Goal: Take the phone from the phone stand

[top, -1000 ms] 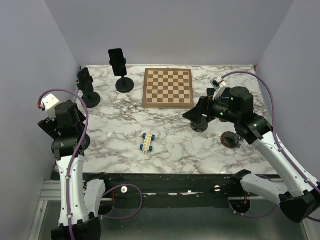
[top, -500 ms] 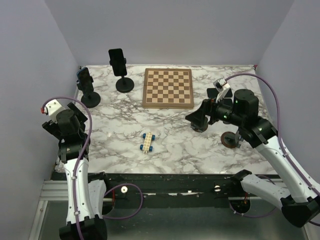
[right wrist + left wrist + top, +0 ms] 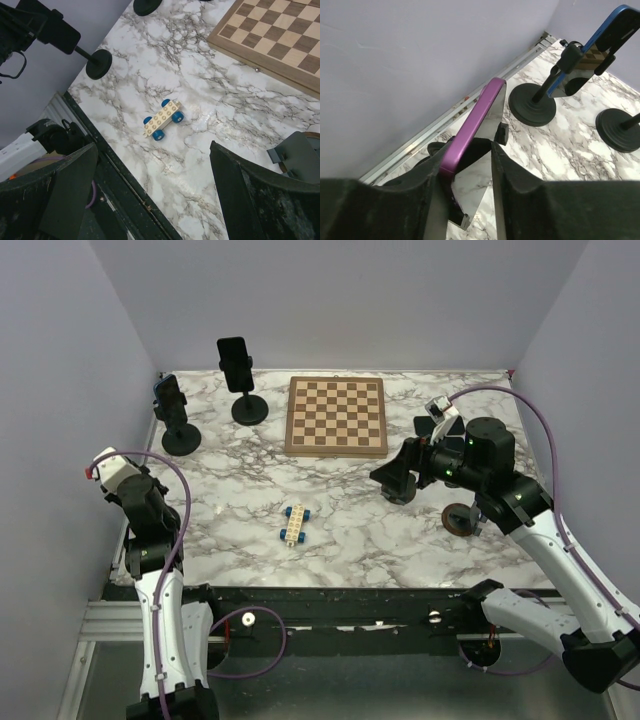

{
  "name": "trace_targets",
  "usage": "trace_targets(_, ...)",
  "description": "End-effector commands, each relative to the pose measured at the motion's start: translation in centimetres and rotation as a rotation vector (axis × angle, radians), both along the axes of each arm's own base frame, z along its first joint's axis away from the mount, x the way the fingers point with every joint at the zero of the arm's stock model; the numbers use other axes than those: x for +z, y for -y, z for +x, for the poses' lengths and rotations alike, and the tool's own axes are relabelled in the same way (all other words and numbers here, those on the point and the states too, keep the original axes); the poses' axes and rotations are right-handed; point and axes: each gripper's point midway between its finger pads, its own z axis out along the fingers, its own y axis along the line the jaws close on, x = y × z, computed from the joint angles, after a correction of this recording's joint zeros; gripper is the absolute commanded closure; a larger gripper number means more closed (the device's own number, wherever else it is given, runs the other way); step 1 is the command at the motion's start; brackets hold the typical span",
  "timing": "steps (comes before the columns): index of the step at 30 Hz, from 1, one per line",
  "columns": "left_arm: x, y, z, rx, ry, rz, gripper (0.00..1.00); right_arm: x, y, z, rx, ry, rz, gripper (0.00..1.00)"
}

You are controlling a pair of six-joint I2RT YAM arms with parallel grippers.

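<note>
In the left wrist view a purple-edged phone [image 3: 479,114] stands tilted in the black clamp of its phone stand [image 3: 502,134], close to the table's left rail. My left gripper [image 3: 467,150] is closed around it, one finger against the purple back edge and the other against the glossy screen side. From the top view the left gripper [image 3: 128,488] sits at the table's left edge and the arm hides this phone and stand. My right gripper [image 3: 398,478] hangs open over the table's right half with nothing between its fingers [image 3: 55,190].
A blue phone [image 3: 607,30] sits on a second stand [image 3: 181,440], and a black phone [image 3: 235,360] on a third stand [image 3: 249,408] behind it. A chessboard [image 3: 336,416] lies at the back centre, a toy car [image 3: 296,523] near the front, a brown disc [image 3: 460,520] at right.
The left arm has barely moved, and its jaws have closed from wide open onto the purple phone. The right arm shifted slightly and stays open.
</note>
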Motion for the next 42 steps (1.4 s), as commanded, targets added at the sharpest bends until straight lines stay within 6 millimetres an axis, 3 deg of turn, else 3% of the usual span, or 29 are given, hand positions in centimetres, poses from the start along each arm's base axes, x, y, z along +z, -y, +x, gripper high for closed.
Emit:
trace_targets(1, 1.3, 0.4, 0.5, -0.037, 0.037, 0.003, 0.63, 1.2, -0.3, 0.1, 0.000, 0.026, 0.025, 0.00)
trace_targets(6, 1.9, 1.5, 1.0, -0.100, 0.053, -0.013, 0.80, 1.0, -0.3, 0.2, -0.003, 0.014, 0.026, 0.00)
trace_targets(13, 2.6, 5.1, 2.4, -0.312, 0.086, -0.066, 0.94, -0.2, -0.6, 0.9, -0.011, -0.020, 0.008, 0.00)
trace_targets(16, 2.8, 7.7, 3.2, -0.457, 0.100, -0.098, 1.00, -0.8, -0.7, 1.2, -0.013, -0.034, -0.005, 0.00)
trace_targets(22, 3.1, 14.5, 4.0, -0.839, 0.116, -0.190, 1.00, -1.3, -1.3, 1.6, 0.001, -0.059, 0.005, 0.00)
trace_targets(29, 2.5, 20.3, 3.4, -1.143, 0.078, -0.222, 1.00, -2.0, -2.4, 1.7, 0.014, -0.075, 0.006, 0.00)
trace_targets(32, 1.4, 22.2, 3.0, -1.221, 0.021, -0.239, 1.00, -2.8, -3.5, 1.6, 0.021, -0.091, -0.025, 0.00)
trace_targets(35, 1.5, 23.9, 2.4, -1.309, 0.009, -0.248, 1.00, -3.4, -4.9, 1.4, 0.022, -0.099, -0.057, 0.00)
trace_targets(42, 1.6, 25.8, 1.6, -1.419, 0.010, -0.283, 1.00, -4.0, -10.3, -0.3, 0.074, -0.083, -0.121, 0.00)
